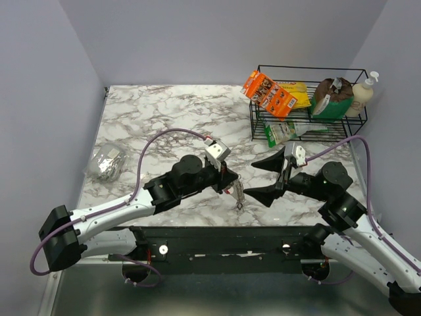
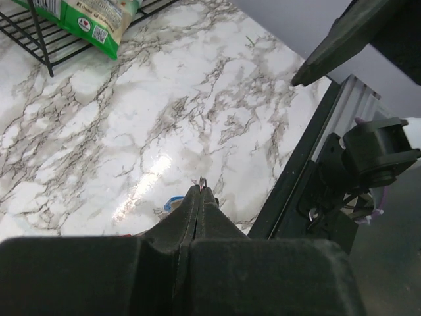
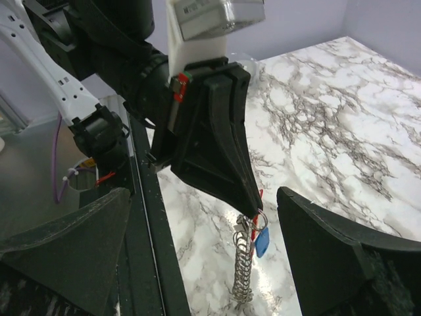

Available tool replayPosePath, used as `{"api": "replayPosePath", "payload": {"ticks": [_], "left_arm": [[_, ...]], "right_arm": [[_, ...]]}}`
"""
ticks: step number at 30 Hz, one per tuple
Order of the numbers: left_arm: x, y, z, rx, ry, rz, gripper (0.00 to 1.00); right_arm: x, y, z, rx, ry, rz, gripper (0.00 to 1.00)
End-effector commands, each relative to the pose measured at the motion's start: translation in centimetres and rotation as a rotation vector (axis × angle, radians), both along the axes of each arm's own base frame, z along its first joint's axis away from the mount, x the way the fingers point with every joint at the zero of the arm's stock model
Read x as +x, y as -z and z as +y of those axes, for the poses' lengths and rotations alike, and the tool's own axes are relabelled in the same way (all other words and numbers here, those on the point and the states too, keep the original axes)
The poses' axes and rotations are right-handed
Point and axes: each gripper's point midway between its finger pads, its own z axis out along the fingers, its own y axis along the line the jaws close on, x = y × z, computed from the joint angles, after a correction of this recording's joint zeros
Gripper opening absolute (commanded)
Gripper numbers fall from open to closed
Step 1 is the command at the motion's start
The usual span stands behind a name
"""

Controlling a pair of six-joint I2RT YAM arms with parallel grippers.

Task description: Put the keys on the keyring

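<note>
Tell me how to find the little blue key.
Look near the front edge of the white marble table, where the black left gripper is pinched shut. From its tip dangles a silvery coiled metal chain; beside it hangs the tiny blue-headed key, the only blue thing there.

Not much can actually be read here. Dark print is seen on the orange pack (image 1: pixel 268 93) in the wire basket (image 1: pixel 309 67), but no word can be made out. A QR code (image 2: pixel 99 34) and a small round logo are printed on the green bag (image 2: pixel 85 13), its white lettering cut off at the frame edge. The sticker (image 3: pixel 197 8) on the camera housing is blurred too.
</note>
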Motion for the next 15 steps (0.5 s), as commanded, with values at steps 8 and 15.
{"api": "replayPosePath", "payload": {"ticks": [8, 15], "left_arm": [[2.0, 4.4, -2.2, -0.014, -0.044, 0.026, 0.0], [4.1, 6.4, -2.8, 0.007, -0.114, 0.019, 0.0]], "right_arm": [[-0.1, 0.6, -0.3, -0.016, 0.012, 0.018, 1.0], [0.2, 0.4, -0.4, -0.016, 0.029, 0.021, 1.0]]}}
